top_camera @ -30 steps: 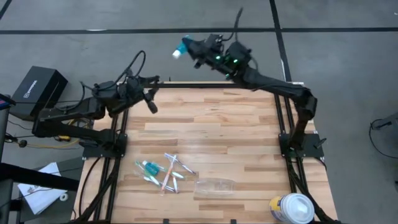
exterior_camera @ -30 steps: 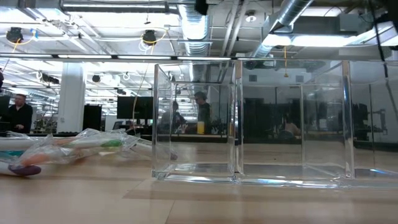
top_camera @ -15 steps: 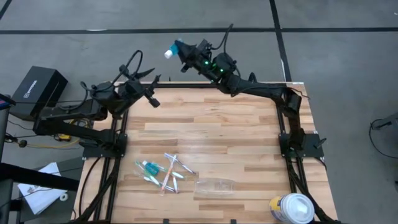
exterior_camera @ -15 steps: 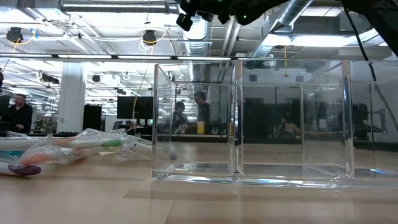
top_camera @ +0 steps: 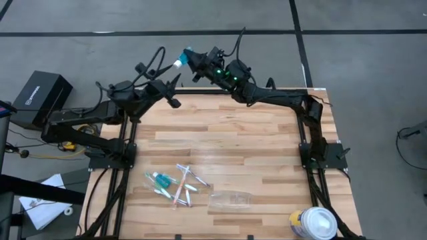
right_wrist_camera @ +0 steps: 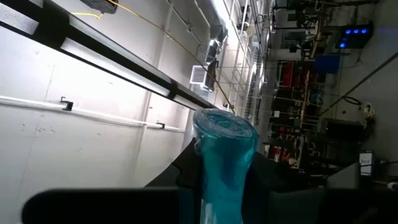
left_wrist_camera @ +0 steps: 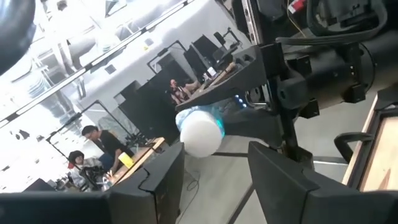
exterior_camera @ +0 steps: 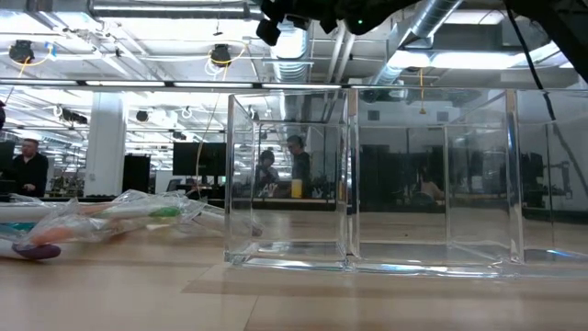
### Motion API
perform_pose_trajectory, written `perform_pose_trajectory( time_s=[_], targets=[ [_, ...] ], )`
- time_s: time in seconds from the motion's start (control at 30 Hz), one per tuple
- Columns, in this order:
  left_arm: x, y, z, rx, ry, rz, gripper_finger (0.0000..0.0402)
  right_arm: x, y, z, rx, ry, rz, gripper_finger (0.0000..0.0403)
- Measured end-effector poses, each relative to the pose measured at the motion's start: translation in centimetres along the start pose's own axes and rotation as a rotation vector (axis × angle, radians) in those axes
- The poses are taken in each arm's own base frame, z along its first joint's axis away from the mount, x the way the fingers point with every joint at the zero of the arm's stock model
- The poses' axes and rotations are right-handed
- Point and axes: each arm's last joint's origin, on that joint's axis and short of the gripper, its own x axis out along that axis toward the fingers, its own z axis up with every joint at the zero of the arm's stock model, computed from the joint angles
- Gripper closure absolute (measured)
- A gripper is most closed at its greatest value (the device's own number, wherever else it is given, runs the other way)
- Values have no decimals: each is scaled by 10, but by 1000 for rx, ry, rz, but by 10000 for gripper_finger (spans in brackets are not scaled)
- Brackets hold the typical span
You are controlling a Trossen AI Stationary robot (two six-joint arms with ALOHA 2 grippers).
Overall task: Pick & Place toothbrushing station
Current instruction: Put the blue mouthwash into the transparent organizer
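While the wooden worktop (top_camera: 227,143) carries the rest of the station near its front edge, the action sits beyond its far edge, off the wood. Both arms have moved in the last second: the right arm has swung its load leftward along the far edge, and the left arm has risen from the far-left corner to meet it. I read this as a mid-air handover in the making rather than a placement, so the task looks far from done.

The right claw (top_camera: 193,59) is closed on a teal-and-white tube (top_camera: 181,59), gripping its teal body. The tube's long axis lies roughly level, running left to right in the high view, with the white cap leading toward the left arm and the teal end back in the right claw.

The left claw (left_wrist_camera: 214,158) is parted wide and empty; in its wrist view the white cap hangs just past the gap between the two fingers, lined up but not yet enclosed.

The see-through holder (top_camera: 231,199) lies near the front edge, with nothing in its compartments in the low view. Left of it lie the remaining toothbrushes (top_camera: 181,187) and another tube (top_camera: 161,178), in a loose heap. A white-lidded canister (top_camera: 312,223) stands at the front-right corner, well apart.
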Motion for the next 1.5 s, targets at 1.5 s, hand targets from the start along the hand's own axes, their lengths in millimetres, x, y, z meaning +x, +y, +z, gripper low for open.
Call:
perform_pose_trajectory(
  time_s=[1.5],
  targets=[
    [4,6,5,-35,-123,-36,257,-1,6,-4,-45,61,25,348]
  ],
)
